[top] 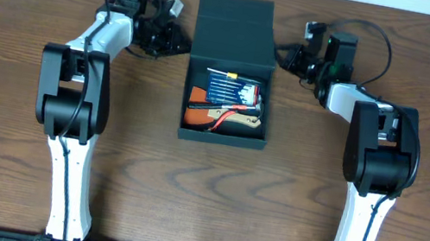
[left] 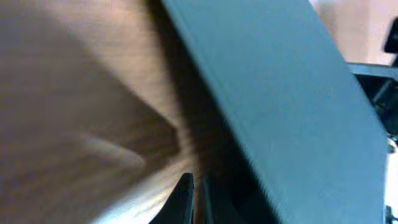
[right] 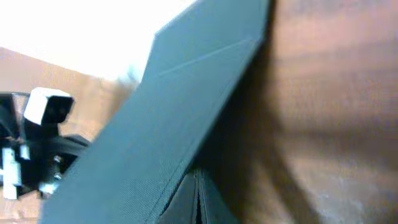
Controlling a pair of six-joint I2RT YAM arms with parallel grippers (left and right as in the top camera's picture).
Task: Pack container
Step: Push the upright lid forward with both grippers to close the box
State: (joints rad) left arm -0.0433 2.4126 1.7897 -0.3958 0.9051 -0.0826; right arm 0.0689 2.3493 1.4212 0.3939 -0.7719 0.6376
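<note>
Grasp unclear, left gripper (top: 178, 38) and right gripper (top: 289, 57) flanked the matte teal-black square container's (top: 221, 137) lid (top: 234, 19); uneven pushing risked skewing it.

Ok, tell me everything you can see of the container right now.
The container is a dark teal-black, matte, roughly square rigid box resting flat on the wooden table, midway between the two arms. Its hinged lid is open at the far edge, and both wrist views show it as a slanted panel. Inside lie hand tools with orange, red and yellow parts. The left gripper and right gripper closely flank the lid. Whether either one touches it is unclear.
</note>
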